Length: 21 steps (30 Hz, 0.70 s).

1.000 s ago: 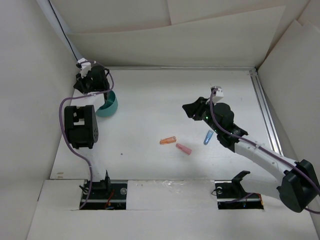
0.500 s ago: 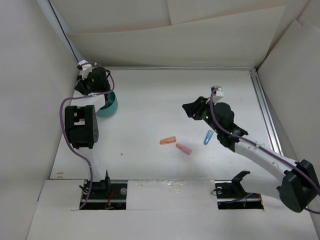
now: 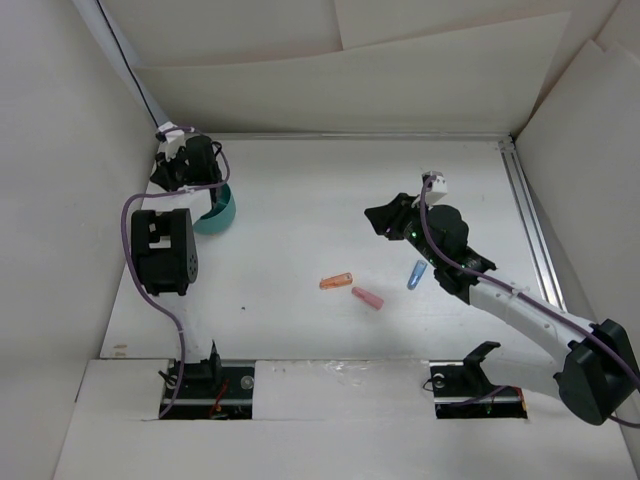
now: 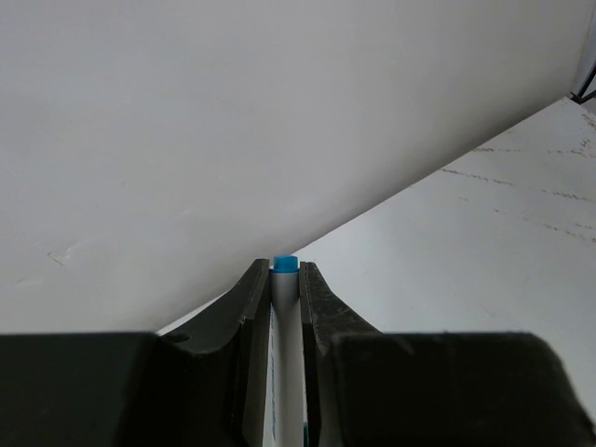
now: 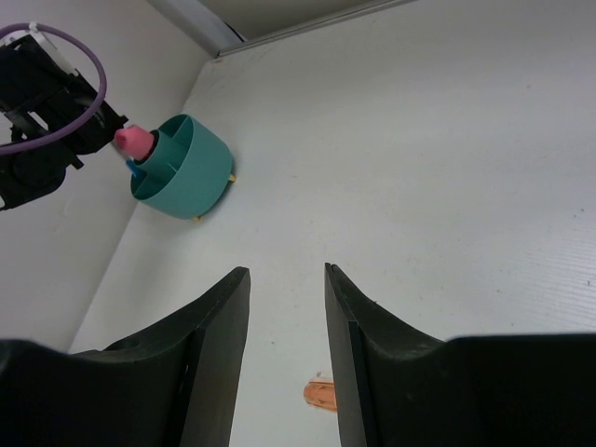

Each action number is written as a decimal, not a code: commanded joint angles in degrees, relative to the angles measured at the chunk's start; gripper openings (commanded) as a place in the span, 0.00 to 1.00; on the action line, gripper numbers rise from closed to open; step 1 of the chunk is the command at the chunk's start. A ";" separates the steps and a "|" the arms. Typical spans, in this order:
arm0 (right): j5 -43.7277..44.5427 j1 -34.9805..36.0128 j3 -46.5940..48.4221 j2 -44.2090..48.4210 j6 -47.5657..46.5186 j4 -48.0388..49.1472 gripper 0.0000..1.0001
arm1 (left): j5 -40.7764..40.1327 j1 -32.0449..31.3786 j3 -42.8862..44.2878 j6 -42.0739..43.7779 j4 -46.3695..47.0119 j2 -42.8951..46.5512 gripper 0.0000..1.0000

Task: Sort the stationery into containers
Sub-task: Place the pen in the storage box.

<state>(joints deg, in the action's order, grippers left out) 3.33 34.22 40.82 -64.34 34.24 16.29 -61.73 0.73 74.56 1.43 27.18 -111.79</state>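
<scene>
left fingers (image 4: 248,358) pinched, right fingers (image 5: 216,349) parted

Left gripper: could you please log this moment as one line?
left gripper: shut on thin blue-tipped white pen | beside round teal plastic cup | right gripper: open, empty

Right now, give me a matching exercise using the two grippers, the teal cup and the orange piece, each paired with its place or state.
Column one:
1. left gripper
2. right gripper
3. teal cup
4. orange piece

Column two:
A. lying beside the pink piece
B. open, holding nothing
C. shut on a blue-tipped pen
D. standing by the left wall

Pairs: 1-C, 2-B, 3-D, 4-A
</scene>
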 commanded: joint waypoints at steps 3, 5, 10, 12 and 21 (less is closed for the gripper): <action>-0.43 0.32 2.60 1.14 -0.93 2.16 0.44 | -1.46 -0.12 -0.56 -1.08 1.74 0.25 0.09; -0.43 0.32 2.60 1.14 -0.93 2.16 0.44 | -1.46 -0.12 -0.56 -1.08 1.74 0.25 0.10; -0.43 0.32 2.60 1.14 -0.93 2.16 0.44 | -0.94 -0.12 -0.56 -1.08 1.74 0.25 0.14; -0.43 0.32 2.60 1.14 -0.93 2.16 0.44 | -0.93 -0.12 -0.56 -1.69 1.74 0.78 0.15; -0.43 0.32 2.60 1.67 -0.93 2.16 0.44 | -0.40 -0.12 -0.56 -2.31 0.68 1.30 0.21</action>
<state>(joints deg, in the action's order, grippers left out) 3.31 34.22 40.82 -64.12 34.24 16.27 -61.58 0.73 74.54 0.01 27.09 -112.03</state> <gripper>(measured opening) 0.438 0.207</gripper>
